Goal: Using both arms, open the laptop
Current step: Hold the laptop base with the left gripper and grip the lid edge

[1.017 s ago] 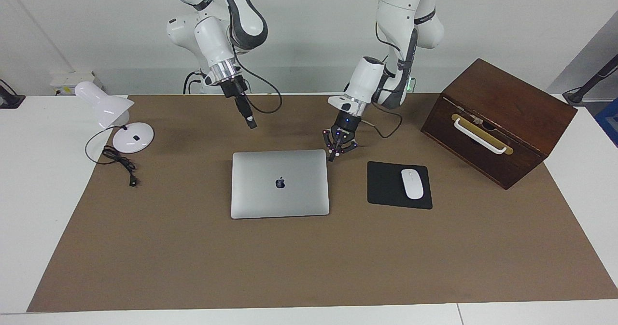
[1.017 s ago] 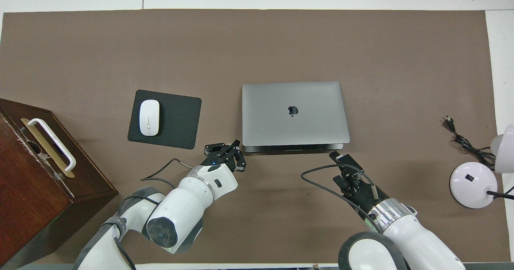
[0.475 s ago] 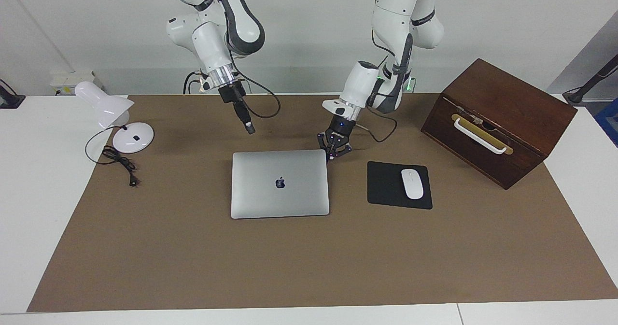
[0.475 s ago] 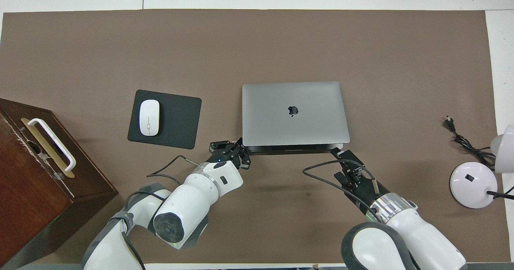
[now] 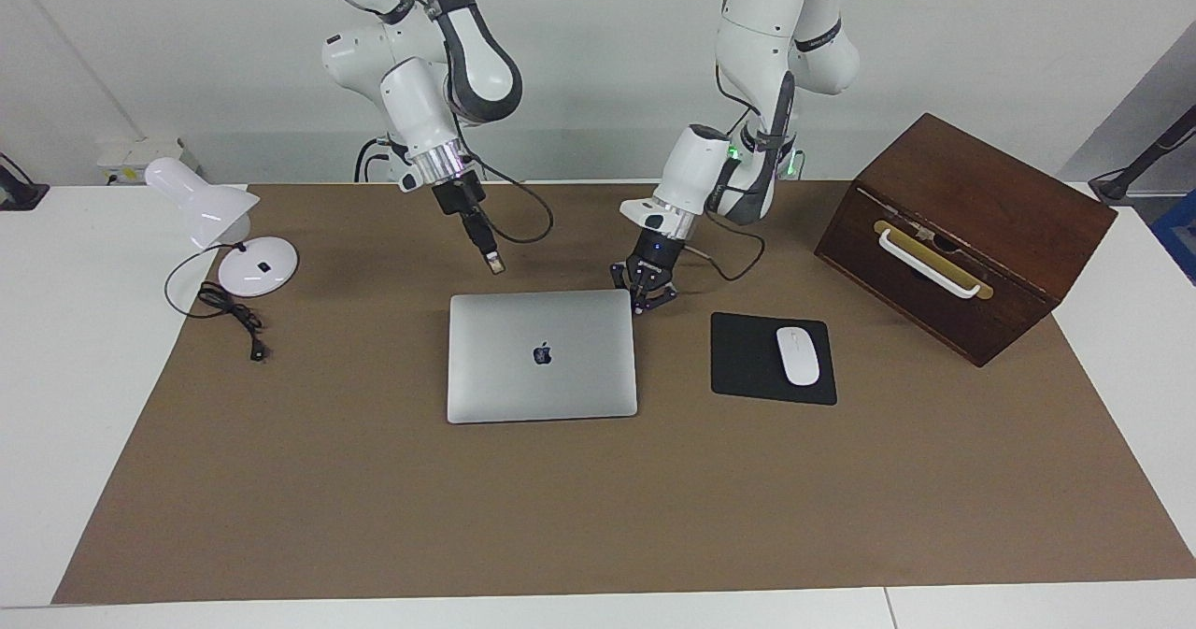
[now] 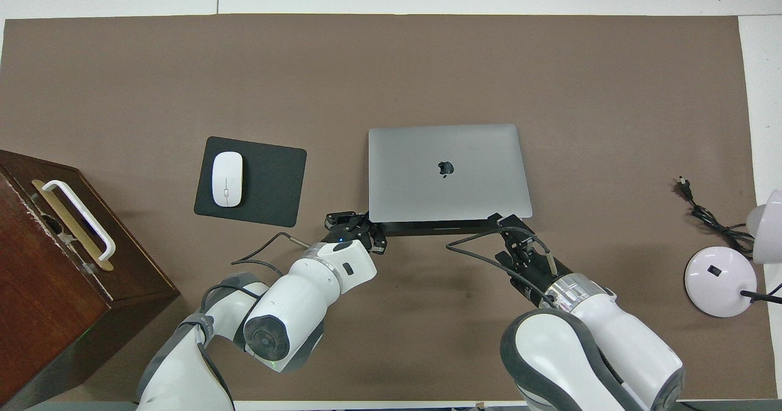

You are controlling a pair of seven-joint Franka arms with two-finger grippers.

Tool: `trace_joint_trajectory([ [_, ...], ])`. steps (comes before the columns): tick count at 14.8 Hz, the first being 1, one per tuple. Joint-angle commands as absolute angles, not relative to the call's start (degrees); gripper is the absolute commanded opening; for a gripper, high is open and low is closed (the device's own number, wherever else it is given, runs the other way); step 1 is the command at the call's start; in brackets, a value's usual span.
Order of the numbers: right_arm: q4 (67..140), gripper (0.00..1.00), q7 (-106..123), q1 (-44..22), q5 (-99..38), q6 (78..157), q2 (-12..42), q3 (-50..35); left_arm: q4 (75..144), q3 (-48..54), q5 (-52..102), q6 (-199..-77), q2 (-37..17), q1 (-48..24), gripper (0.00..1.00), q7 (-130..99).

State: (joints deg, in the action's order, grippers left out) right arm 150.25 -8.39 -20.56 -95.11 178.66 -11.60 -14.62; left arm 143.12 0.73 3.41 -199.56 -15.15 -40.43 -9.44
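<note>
- While the laptop (image 5: 542,355) lies closed on the brown surface (image 5: 374,498) beside the mouse pad (image 5: 747,358), the left gripper (image 5: 645,297) sits at its near corner, fingers shut.
- The right gripper (image 5: 492,262) hangs above the near edge; whether its fingers are apart I cannot tell.

Both arms' bases and upper links cut off by frame edges in both views. Left gripper (image 5: 643,300) sits at the laptop (image 5: 542,356) corner nearest the robots; finger spacing and contact unresolved. Right gripper (image 5: 492,260): finger state unreadable. Wooden box (image 6: 55,264) clipped by overhead frame edge; desk lamp (image 6: 730,264) head likewise clipped.
</note>
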Motion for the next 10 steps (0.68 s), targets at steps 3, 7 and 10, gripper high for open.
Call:
trace_joint_trajectory([
  [3,145.7,1.0,-3.9,-18.6,-97.1,178.1,-7.1,-14.7,141.7,-0.2,4.0,-200.8,-17.2,-42.1,0.0,-9.2],
  [7,143.8,1.0,-3.7,-18.5,-97.0,178.2,-4.7,-14.6,141.7,-0.2,4.0,-200.7,-17.2,-42.1,0.0,-9.2],
  [10,143.0,1.0,-3.0,-17.7,-97.0,178.3,-4.3,-14.6,141.7,-0.2,4.0,-200.7,-17.2,-42.1,0.0,-9.1],
])
